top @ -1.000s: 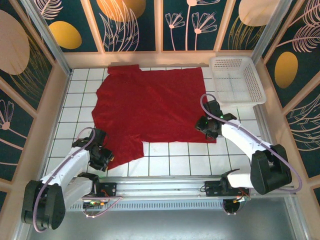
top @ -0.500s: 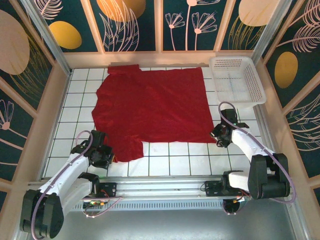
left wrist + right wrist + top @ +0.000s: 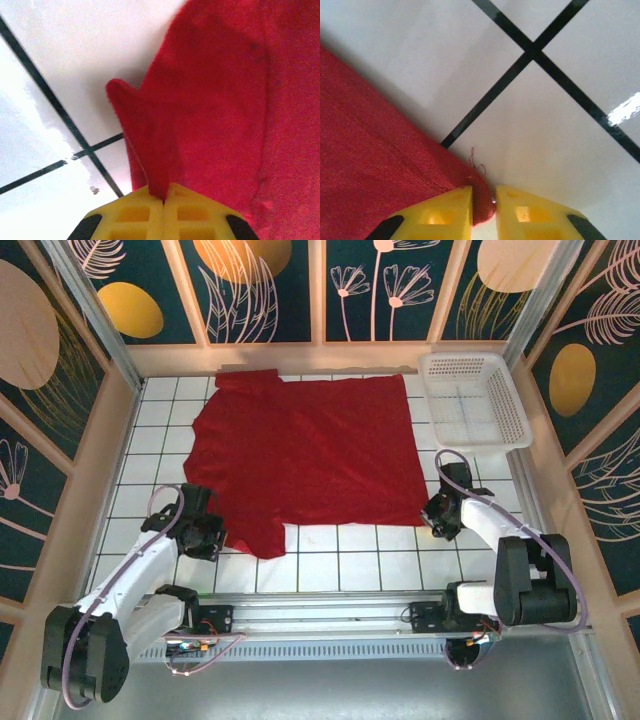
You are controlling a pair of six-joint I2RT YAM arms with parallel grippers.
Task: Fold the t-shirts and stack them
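Over on the left, the left gripper (image 3: 207, 539) sits low on the white tiled table (image 3: 360, 565), right at the near-left edge of the t-shirt (image 3: 305, 455). Seen up close from the wrist, its yellow jaws are pressed together on a raised fold of the red cloth, which stands up in a small peak above the tiles.

The t-shirt itself lies spread out and mostly flat over the middle and far part of the table. One sleeve reaches toward the back wall at the far left.

To the right, the right gripper (image 3: 438, 516) is down at the shirt's near-right corner. Its jaws are nearly together, with the tip of that corner pinched between them and a loose thread poking out. A white mesh basket (image 3: 520, 420) sits in the far-right corner, just beside the shirt.
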